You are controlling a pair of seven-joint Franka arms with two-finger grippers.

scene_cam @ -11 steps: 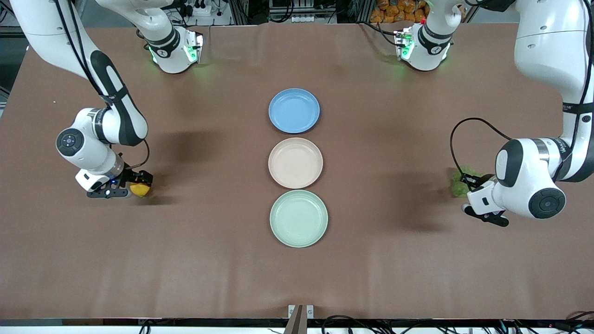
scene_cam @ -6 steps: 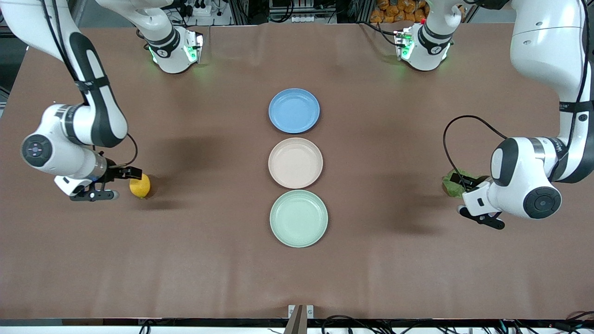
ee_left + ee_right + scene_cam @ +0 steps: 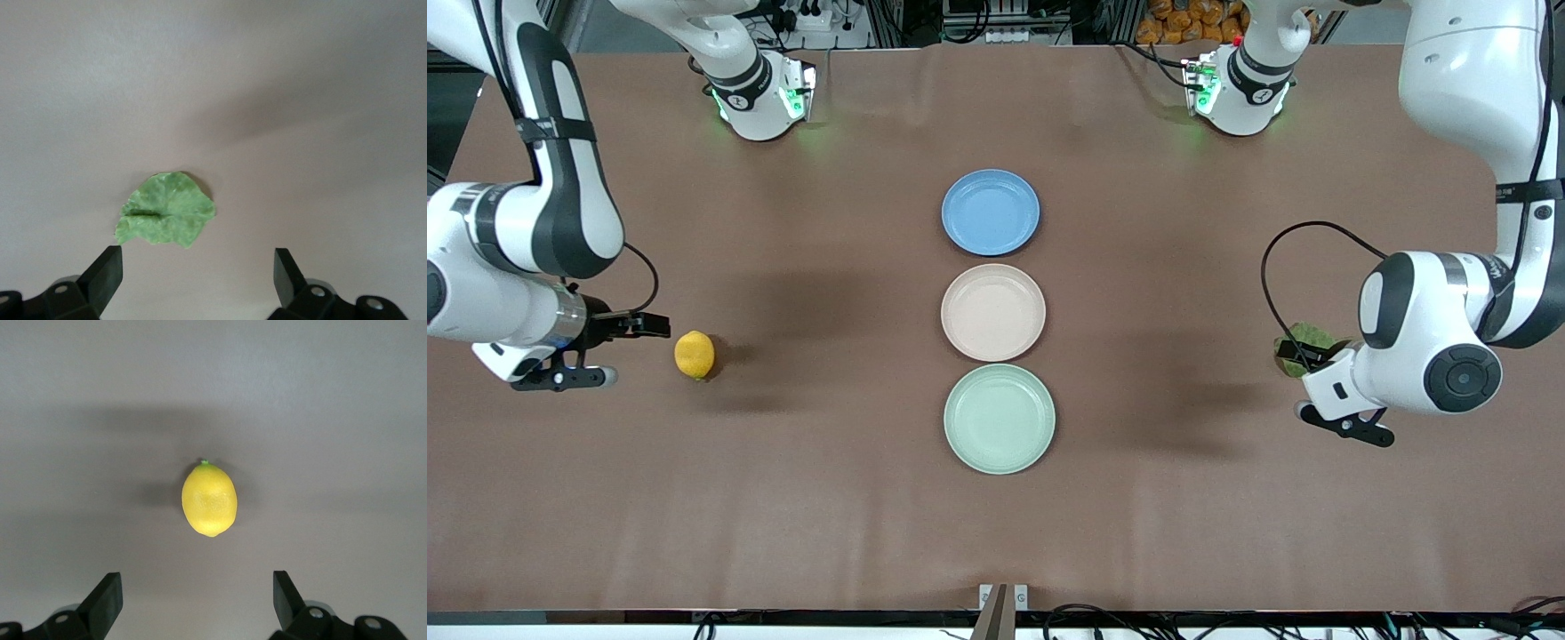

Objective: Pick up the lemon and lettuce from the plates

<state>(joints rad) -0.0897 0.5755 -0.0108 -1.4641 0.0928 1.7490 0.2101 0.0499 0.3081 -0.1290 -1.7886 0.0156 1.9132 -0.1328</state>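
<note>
A brown cloth-covered surface (image 3: 800, 498) fills the front view, with two white robot bases lit green along its upper edge and cables and racks above them. Down the middle runs a row of three plates: a blue plate (image 3: 991, 212) farthest from the front camera, the beige-cream plate (image 3: 993, 312) next, and the mint green plate (image 3: 1000, 418) nearest. All three are bare. The lemon (image 3: 695, 355) lies on the cloth toward the right arm's end of the surface, level with the gap between the beige and green plates. The right tool (image 3: 618, 351) hangs just beside it, apart from the fruit, nothing between its spread fingers. Toward the left arm's end, the lettuce (image 3: 1303, 338) shows only partly, tucked under the left arm's wrist; the left tool (image 3: 1303, 378) is over it, mostly hidden by the arm.

In the left wrist view, the lettuce (image 3: 167, 217) lies flat on the cloth, a pale green wrinkled leaf with a dark crease across it. The left tool (image 3: 198, 273) stands wide, its two black fingers (image 3: 105, 269) well apart and clear of the leaf.

In the right wrist view, the lemon (image 3: 209, 499) rests alone on the cloth, its small green stem tip pointing away from the tool, a soft shadow beside it. The right tool (image 3: 198, 597) is wide too, black fingers (image 3: 287, 592) parted and empty, not touching the fruit.
</note>
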